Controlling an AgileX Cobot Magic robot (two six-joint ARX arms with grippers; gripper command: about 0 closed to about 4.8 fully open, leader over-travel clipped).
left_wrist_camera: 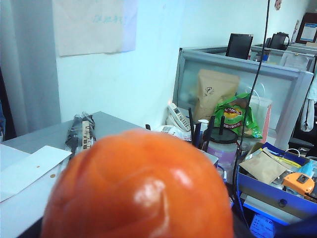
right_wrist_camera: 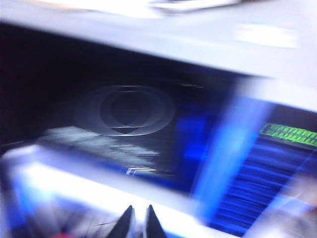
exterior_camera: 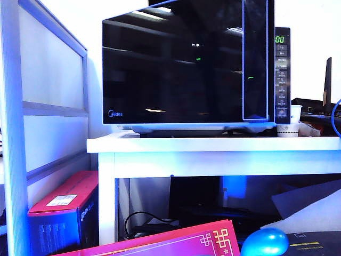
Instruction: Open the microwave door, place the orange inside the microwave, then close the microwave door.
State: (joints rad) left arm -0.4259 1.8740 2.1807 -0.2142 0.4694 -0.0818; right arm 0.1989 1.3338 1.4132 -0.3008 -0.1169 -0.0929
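The microwave [exterior_camera: 194, 66] sits on the white worktop [exterior_camera: 213, 145], near its front edge; the microwave door [exterior_camera: 184, 64] is ajar. Left gripper: fingers unseen in the left wrist view; the orange [left_wrist_camera: 138, 186] fills the foreground, apparently carried, the grip itself unverifiable. Right gripper [right_wrist_camera: 138, 220]: fingers pressed together, holding nothing, facing the door glass, blurred. Neither gripper appears in the exterior view.

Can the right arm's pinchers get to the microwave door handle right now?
Probably yes. The right gripper, fingers together, points at the microwave door with nothing visible between them; the handle strip looks unblocked, though the right wrist view is blurred.
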